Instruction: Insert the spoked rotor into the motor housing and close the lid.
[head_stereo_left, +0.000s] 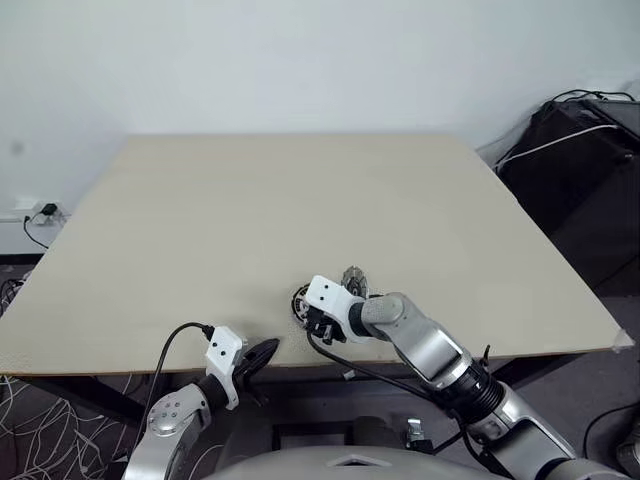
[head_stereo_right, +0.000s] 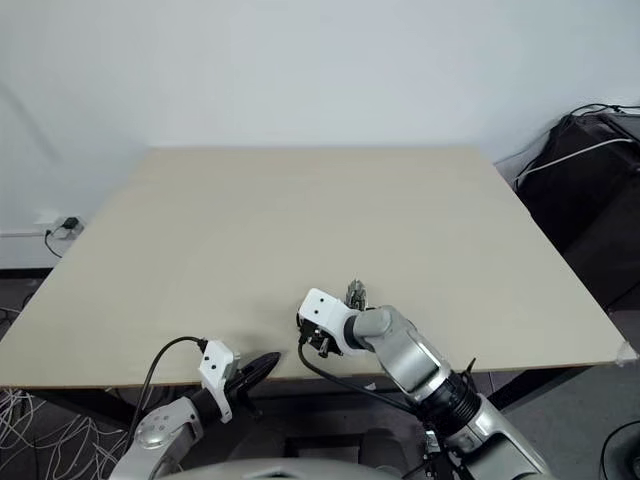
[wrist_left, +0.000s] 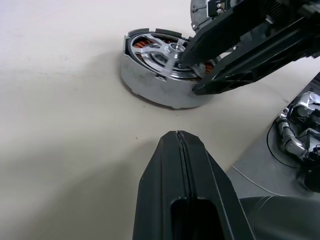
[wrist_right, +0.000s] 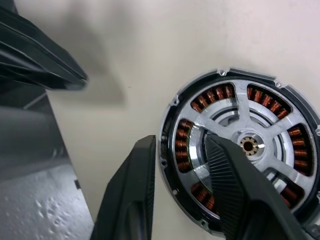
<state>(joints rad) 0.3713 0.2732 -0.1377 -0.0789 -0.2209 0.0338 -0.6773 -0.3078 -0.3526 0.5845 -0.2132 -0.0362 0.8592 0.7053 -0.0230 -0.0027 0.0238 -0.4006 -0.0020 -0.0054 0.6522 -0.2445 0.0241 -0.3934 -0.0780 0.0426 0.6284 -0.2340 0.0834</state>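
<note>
The right gripper (wrist_right: 180, 165) has its two black fingers parted a little and straddling the near rim of the motor housing (wrist_right: 175, 107): one finger (wrist_right: 131, 190) sits outside the wall, the other (wrist_right: 235, 185) reaches inside and lies over the spoked rotor (wrist_right: 248, 145). Whether the fingers actually press on the rim I cannot tell. The rotor sits down in the housing, copper windings showing between its spokes. The left gripper (wrist_left: 180, 150) has its fingers pressed flat together with nothing between them, and it hangs at the near edge of the table (head_stereo_left: 300, 200), just beside the housing but apart from it.

The housing rests flat near the front edge of the pale wooden table. A second round metal part (head_stereo_left: 354, 279), likely the lid, lies just to the right of it. Behind the table is a plain white wall; black bags (head_stereo_left: 580, 160) with cables sit to the right, and a wall socket (head_stereo_left: 45, 211) is low on the left
</note>
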